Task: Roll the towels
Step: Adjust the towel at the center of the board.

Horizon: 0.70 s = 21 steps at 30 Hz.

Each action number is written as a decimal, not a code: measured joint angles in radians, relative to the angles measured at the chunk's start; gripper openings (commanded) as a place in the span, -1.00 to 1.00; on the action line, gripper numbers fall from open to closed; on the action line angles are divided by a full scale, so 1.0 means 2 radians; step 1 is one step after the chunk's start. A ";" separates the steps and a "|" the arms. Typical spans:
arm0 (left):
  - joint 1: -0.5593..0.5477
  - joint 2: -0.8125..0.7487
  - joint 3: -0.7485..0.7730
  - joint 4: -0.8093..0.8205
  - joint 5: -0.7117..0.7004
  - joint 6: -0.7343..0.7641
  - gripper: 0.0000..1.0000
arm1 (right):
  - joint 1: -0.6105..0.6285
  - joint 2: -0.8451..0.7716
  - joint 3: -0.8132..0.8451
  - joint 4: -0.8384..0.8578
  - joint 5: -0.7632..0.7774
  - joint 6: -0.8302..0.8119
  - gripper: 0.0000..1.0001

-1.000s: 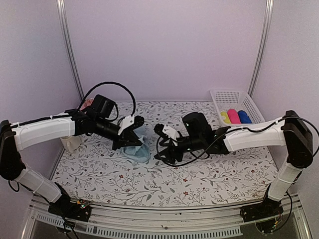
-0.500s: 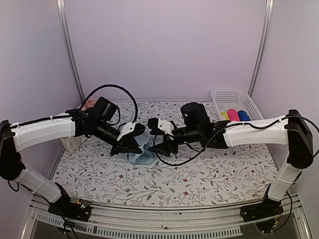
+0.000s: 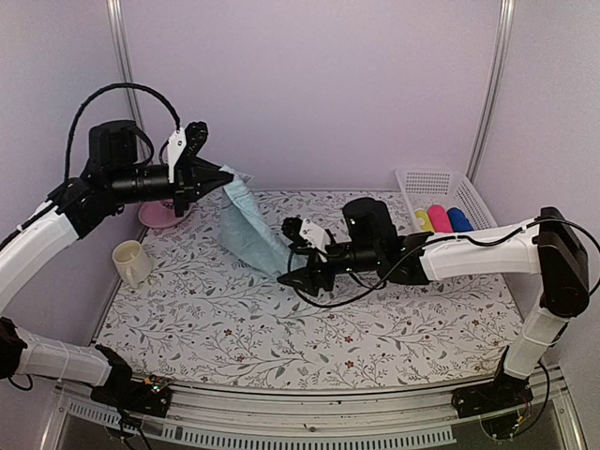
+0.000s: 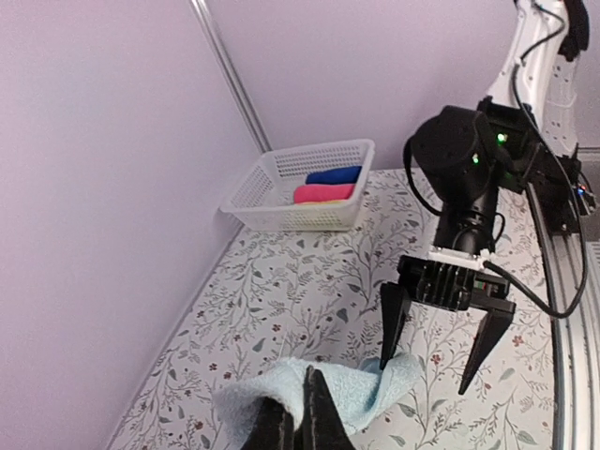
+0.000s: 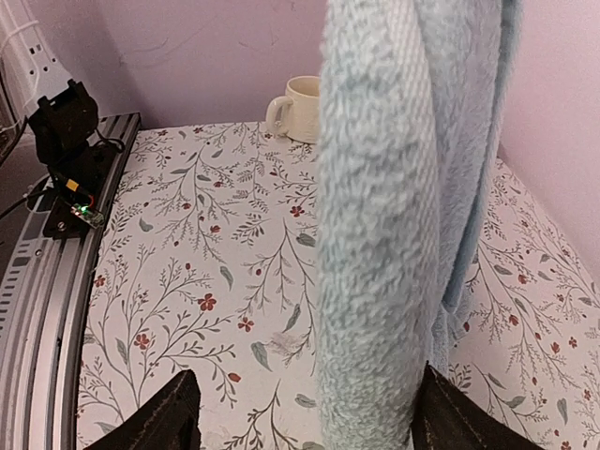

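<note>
Aqua towel point(image 3: 246, 225) hangs from the left gripper point(image 3: 217, 178), clamped on its top corner; right gripper point(image 3: 292, 272) stands open around its lower end.

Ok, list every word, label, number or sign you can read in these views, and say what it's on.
None: no text can be read in any view.
The pale aqua towel, the mug, the white basket and the floral table cover carry no lettering.
The green lights on the right arm are plain dots, not characters.
</note>
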 measured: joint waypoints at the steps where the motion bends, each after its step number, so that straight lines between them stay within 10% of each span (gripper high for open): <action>1: 0.000 -0.008 0.000 0.011 -0.013 -0.011 -1.00 | 0.000 0.000 0.002 0.001 0.006 0.008 0.55; 8: 0.000 -0.023 0.000 0.054 -0.065 -0.062 -1.00 | 0.009 0.006 0.025 0.007 0.043 0.028 0.43; 15: 0.000 -0.023 -0.007 0.057 -0.076 -0.072 -1.00 | 0.042 0.068 0.071 -0.009 0.090 0.023 -0.87; 21: -0.001 -0.024 -0.013 0.059 -0.090 -0.070 -1.00 | 0.044 0.048 0.045 -0.023 0.225 0.047 -0.93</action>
